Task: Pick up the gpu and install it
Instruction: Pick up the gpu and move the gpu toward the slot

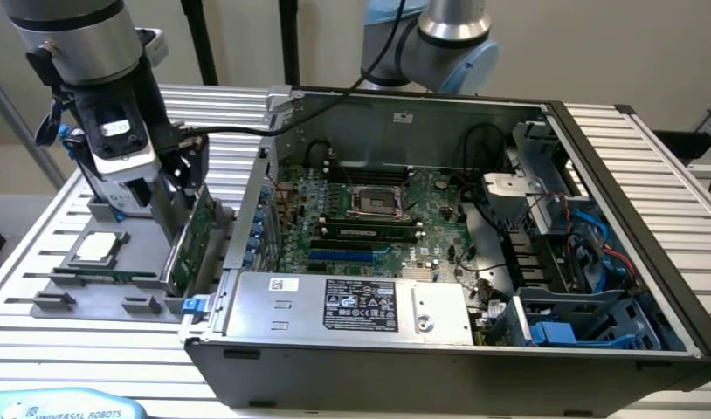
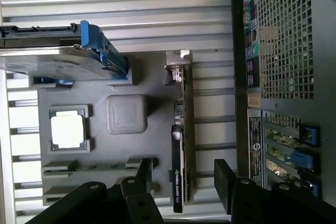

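The gpu (image 1: pixel 192 240) (image 2: pixel 184 119) is a thin green card standing on its edge in a slot of the grey fixture tray (image 1: pixel 87 301), just outside the computer case's wall. Its silver bracket (image 2: pixel 176 64) is at the end far from my fingers. My gripper (image 1: pixel 183 196) (image 2: pixel 184 174) is open and hangs right over the card. One black finger (image 2: pixel 144 174) is on one side of the card and the other finger (image 2: pixel 223 179) on the opposite side, each with a gap to the card. The motherboard (image 1: pixel 368 218) lies inside the open case.
The open computer case (image 1: pixel 635 218) stands at the exterior view's right, and its perforated rear panel (image 2: pixel 283 51) is close beside the card. On the tray are a small square silver chip (image 1: pixel 100 247) (image 2: pixel 67 131), a grey square pad (image 2: pixel 126 114) and a silver hard drive with blue rails (image 2: pixel 52 61).
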Robot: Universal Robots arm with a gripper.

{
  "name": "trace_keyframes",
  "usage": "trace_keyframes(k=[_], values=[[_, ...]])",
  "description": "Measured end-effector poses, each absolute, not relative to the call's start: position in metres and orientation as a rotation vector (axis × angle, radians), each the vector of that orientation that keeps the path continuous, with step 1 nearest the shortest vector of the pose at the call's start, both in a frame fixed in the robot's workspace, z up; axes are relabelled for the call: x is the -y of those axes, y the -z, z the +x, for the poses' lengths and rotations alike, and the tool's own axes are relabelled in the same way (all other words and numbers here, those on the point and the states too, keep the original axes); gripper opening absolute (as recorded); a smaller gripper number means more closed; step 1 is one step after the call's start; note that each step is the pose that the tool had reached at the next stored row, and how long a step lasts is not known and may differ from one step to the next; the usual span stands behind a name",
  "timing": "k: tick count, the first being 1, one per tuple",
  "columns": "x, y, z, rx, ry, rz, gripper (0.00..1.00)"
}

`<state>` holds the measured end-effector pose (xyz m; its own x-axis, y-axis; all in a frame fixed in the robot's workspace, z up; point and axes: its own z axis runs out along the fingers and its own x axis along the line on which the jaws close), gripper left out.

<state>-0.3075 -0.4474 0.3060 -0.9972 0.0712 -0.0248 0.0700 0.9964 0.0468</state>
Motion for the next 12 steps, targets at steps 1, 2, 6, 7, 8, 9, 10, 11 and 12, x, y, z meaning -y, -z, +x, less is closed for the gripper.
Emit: trace_keyframes(k=[1, 2, 6, 7, 8, 9, 10, 11, 12], values=[[0.448, -0.304, -0.308, -3.112, -0.071, 0.110, 0.60], [0.448, -0.302, -0.308, -3.111, -0.072, 0.110, 0.60], [0.448, -0.295, -0.308, -3.107, -0.072, 0.109, 0.60], [0.448, -0.293, -0.308, -3.106, -0.072, 0.109, 0.60], [0.448, -0.291, -0.308, -3.105, -0.072, 0.110, 0.60], [0.448, -0.290, -0.309, -3.104, -0.072, 0.112, 0.60], [0.448, -0.288, -0.309, -3.102, -0.072, 0.114, 0.60], [0.448, -0.286, -0.310, -3.101, -0.072, 0.116, 0.60], [0.448, -0.284, -0.310, -3.099, -0.072, 0.118, 0.60]])
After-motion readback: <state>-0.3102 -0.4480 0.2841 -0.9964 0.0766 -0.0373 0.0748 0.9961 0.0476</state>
